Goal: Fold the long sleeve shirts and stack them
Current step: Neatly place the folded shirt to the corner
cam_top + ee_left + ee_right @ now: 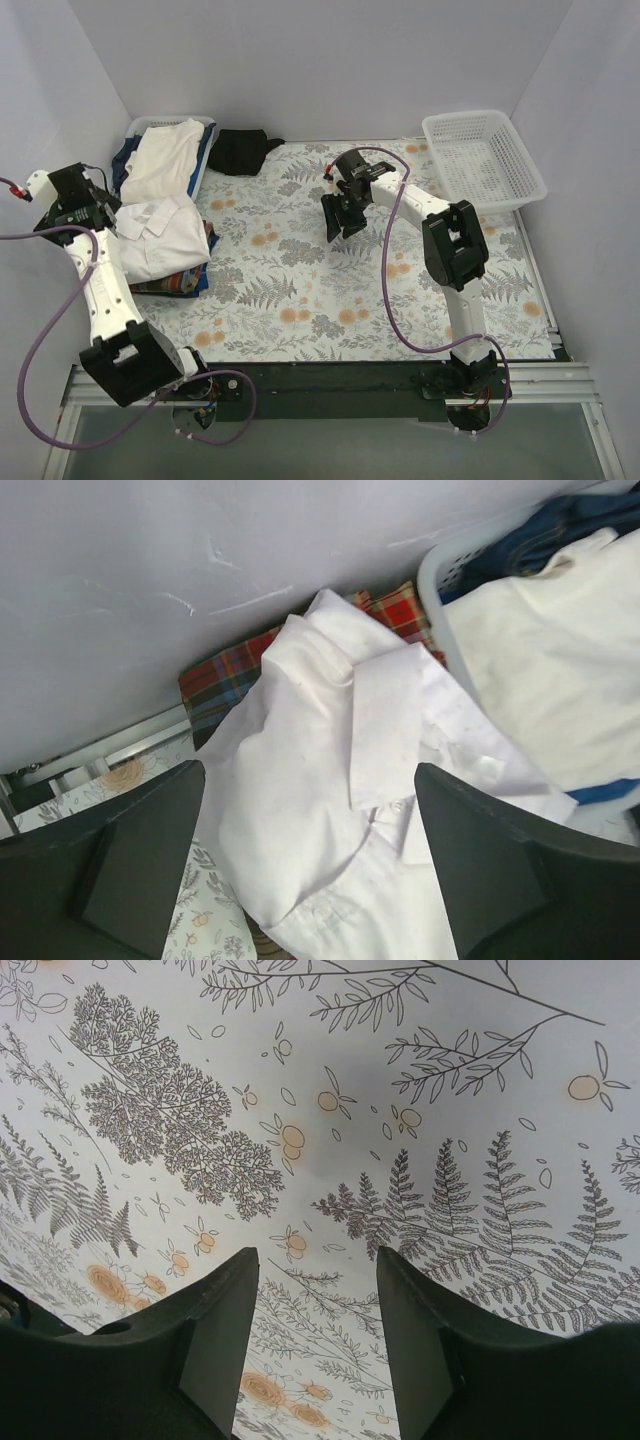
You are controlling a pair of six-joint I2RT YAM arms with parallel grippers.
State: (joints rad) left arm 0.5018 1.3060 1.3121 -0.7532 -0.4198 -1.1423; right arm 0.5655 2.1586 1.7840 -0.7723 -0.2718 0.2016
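Left hand (310,780), white shirt (300,710), basket (432,585) beside

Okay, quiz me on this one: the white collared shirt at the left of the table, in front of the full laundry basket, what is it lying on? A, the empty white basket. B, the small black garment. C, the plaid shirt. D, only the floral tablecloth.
C: the plaid shirt sticks out from under the edges of the white collared shirt, in both the left wrist view and the top view.
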